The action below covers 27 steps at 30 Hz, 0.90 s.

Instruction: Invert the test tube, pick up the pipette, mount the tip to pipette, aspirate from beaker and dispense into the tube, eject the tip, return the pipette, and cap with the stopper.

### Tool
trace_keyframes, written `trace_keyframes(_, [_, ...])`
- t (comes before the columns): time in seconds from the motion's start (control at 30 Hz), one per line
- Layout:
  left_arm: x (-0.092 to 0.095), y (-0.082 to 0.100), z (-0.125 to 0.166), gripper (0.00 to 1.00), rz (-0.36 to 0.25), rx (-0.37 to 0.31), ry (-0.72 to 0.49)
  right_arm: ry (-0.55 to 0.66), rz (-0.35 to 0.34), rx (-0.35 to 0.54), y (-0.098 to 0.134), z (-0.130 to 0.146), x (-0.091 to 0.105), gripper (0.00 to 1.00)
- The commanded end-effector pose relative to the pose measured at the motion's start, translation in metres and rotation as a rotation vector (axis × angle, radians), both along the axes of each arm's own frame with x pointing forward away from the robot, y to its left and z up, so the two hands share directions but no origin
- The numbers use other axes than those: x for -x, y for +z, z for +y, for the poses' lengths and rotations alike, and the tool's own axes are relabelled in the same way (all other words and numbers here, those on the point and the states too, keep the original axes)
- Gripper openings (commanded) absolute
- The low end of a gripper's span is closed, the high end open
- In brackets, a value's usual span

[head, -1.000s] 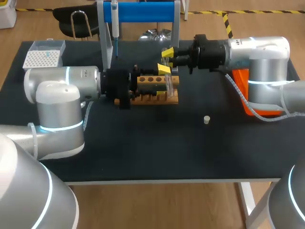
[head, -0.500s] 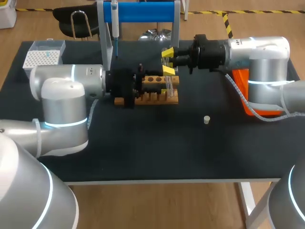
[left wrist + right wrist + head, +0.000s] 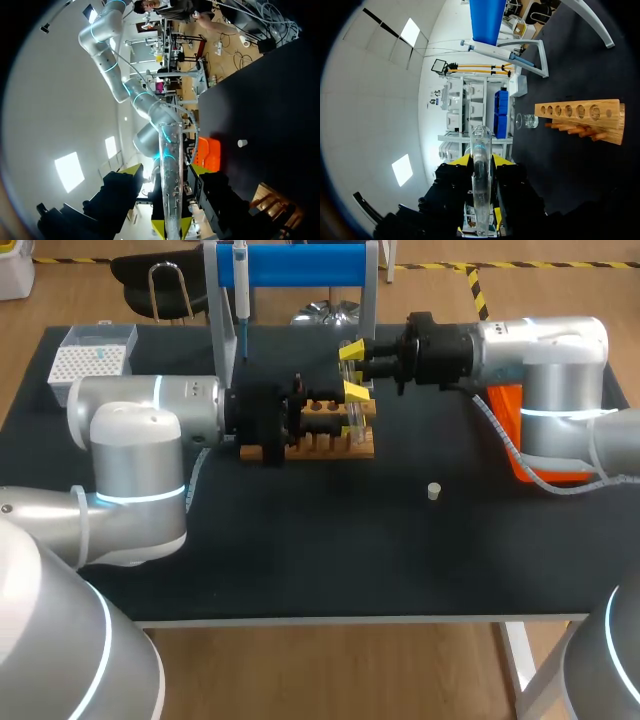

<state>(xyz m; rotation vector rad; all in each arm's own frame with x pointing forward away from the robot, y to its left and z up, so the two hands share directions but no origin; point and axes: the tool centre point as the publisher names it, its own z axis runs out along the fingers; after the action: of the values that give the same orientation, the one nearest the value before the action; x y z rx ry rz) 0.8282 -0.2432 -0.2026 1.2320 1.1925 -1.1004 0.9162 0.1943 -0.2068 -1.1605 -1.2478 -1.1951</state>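
A clear test tube (image 3: 356,418) stands upright over the right end of the wooden rack (image 3: 320,440). My right gripper (image 3: 352,352), coming in from the right, is shut on the test tube (image 3: 481,150), which shows between its yellow tips. My left gripper (image 3: 355,393) comes in from the left over the rack. Its fingers straddle the tube (image 3: 170,150) with a gap on each side, so it is open. The pipette (image 3: 240,285) hangs on the blue stand (image 3: 300,265). A white stopper (image 3: 434,491) lies on the mat in front of the right arm.
A tip box (image 3: 92,358) sits at the back left. A glass beaker (image 3: 526,120) stands to the left of the rack (image 3: 585,117). An orange container (image 3: 510,430) lies under the right arm. Bare black mat (image 3: 320,550) spreads in front of the rack.
My left arm has slid to the right along the rack to the tube, and its fingers have narrowed around it. The right arm and the tube have stayed still.
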Motion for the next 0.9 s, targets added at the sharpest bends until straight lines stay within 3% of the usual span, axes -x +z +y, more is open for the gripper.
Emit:
trace_keyframes(0.03, [0.0001,-0.0006,-0.0008,0.55,0.006,-0.001,-0.005,-0.003,-0.001,0.003,0.0008,-0.0001,0.0008,0.0])
trace_keyframes(0.17, [0.0008,-0.0009,-0.0012,0.55,0.01,-0.001,-0.005,-0.003,-0.001,0.003,0.0008,-0.0001,0.0008,0.0])
trace_keyframes(0.27, [0.0009,-0.001,-0.0014,0.49,0.011,-0.001,-0.005,-0.003,-0.001,0.003,0.0008,-0.0001,0.0008,0.0])
trace_keyframes(0.9, [0.0059,-0.0018,-0.0005,0.47,0.016,0.007,-0.001,-0.003,-0.001,0.003,0.0008,-0.0001,0.0008,0.0])
